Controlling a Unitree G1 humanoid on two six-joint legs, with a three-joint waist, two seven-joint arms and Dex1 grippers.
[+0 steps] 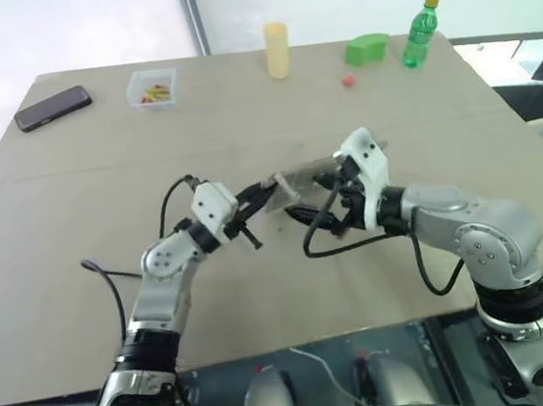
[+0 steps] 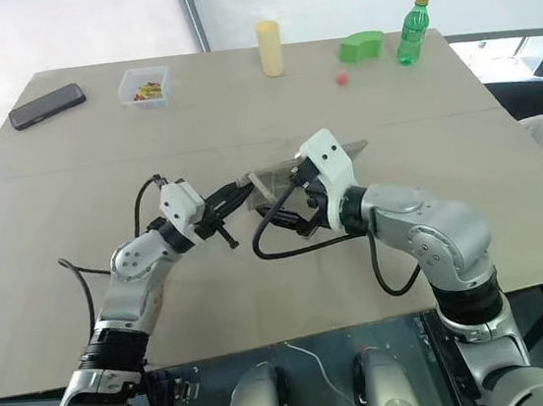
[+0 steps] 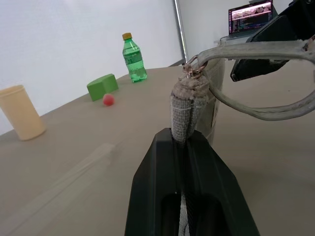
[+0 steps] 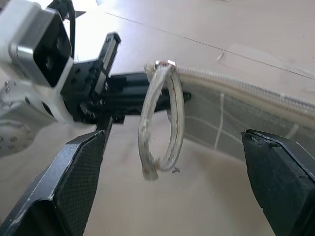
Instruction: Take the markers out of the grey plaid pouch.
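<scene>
Grey plaid pouch [image 2: 283,179] mostly hidden | left gripper [image 3: 186,142] jaws pinching it | right gripper [image 4: 172,182] jaws spread

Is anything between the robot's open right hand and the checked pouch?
No, nothing visible. The right hand is open just in front of the grey plaid pouch and its loop strap. The left hand holds the pouch's end up.

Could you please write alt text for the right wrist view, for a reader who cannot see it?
The right gripper's two black fingers stand wide apart, framing a pale loop strap that hangs from the end of the grey plaid pouch. The left gripper clamps that same pouch end above the tan table.
</scene>
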